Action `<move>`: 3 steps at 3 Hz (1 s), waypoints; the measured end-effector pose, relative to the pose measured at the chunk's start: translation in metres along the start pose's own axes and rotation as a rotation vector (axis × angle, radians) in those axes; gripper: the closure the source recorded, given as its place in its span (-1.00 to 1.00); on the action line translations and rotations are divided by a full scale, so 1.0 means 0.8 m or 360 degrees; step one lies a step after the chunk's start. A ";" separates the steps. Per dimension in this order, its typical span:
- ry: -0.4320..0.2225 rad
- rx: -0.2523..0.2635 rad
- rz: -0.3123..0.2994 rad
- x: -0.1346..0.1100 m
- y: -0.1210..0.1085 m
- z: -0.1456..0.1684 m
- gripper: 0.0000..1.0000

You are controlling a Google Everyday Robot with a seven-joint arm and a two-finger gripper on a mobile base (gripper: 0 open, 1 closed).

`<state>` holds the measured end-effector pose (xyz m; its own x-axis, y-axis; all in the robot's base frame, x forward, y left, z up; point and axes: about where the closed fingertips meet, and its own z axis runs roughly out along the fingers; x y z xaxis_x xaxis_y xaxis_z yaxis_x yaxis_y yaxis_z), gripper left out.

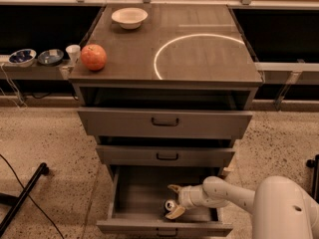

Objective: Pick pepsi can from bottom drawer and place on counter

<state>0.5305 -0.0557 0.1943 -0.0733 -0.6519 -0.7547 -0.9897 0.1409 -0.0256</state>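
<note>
Inside the pulled-out bottom drawer point(142, 195), the gripper point(174, 200) reaches in from the right. Its fingers point(175, 213) are spread apart, one on either side of the pepsi can point(170, 205), which sits on the drawer floor near the front panel with its silver top showing. On the tabletop point(199, 59) above rest an orange fruit point(93, 57) and a white bowl point(129, 17).

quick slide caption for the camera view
Pincer open, a finger either side of the pepsi can, inside the open bottom drawer.
</note>
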 end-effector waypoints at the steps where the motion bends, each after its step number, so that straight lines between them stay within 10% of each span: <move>1: -0.0022 -0.0012 0.0011 0.010 0.000 0.010 -0.02; 3: -0.0150 -0.0004 -0.0030 -0.007 -0.003 -0.007 0.91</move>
<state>0.5328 -0.0561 0.2023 -0.0429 -0.5812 -0.8126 -0.9911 0.1275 -0.0389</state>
